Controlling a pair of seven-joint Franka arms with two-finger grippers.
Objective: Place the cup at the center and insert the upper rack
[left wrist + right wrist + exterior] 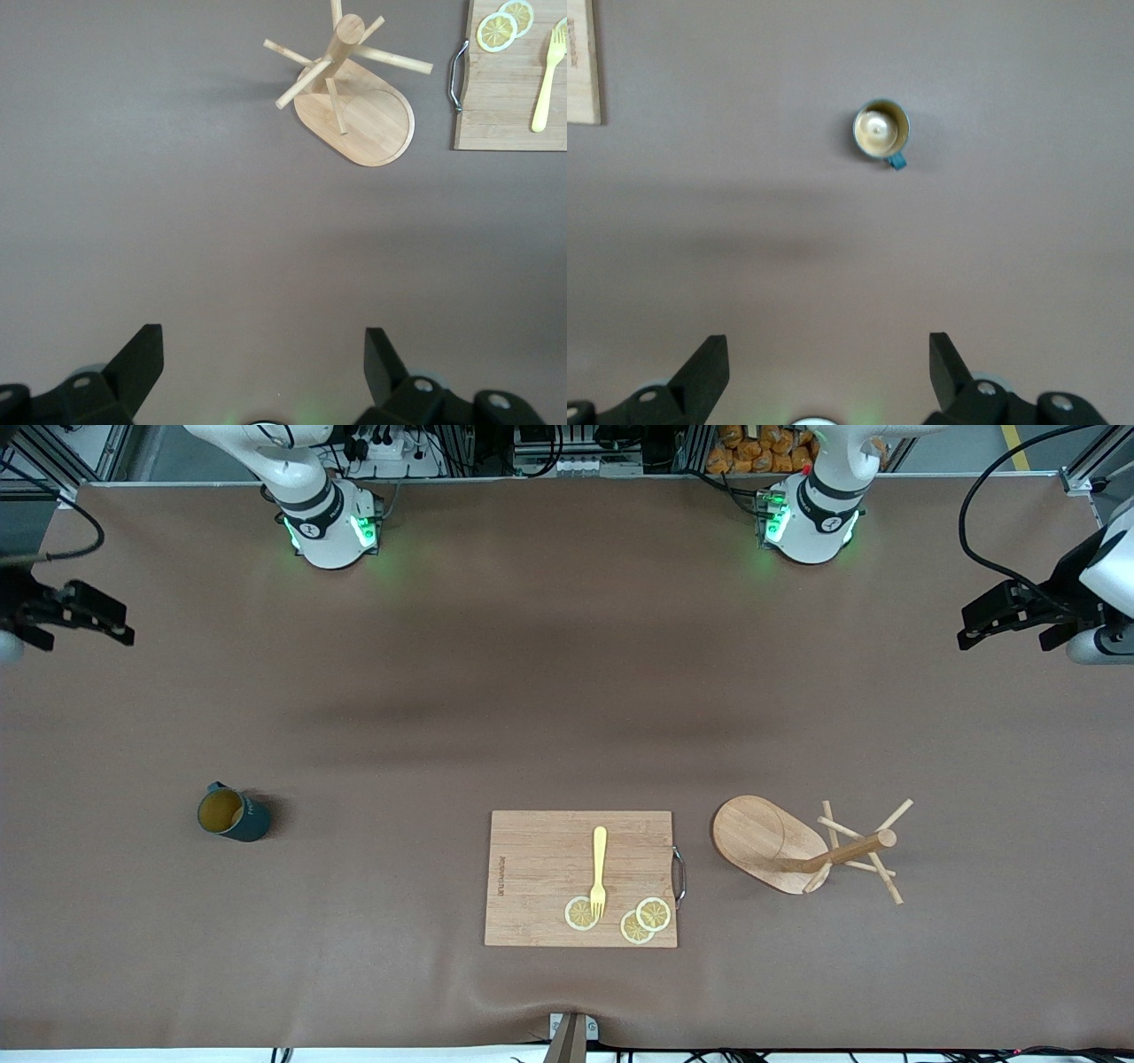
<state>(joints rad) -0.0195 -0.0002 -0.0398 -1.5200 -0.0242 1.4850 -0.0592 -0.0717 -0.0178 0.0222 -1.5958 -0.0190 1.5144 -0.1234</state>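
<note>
The cup, dark teal with a tan inside, stands upright on the table toward the right arm's end, its handle pointing toward the robots' bases. The upper rack, a light wooden mug tree, stands upright beside the cutting board, its post pointing up. My left gripper hangs open and empty over the table's edge at the left arm's end. My right gripper hangs open and empty over the right arm's end.
A rectangular wooden cutting board with a metal handle lies near the front edge at mid-table. On it are a yellow fork and three lemon slices. Brown tabletop stretches between the cup and the board.
</note>
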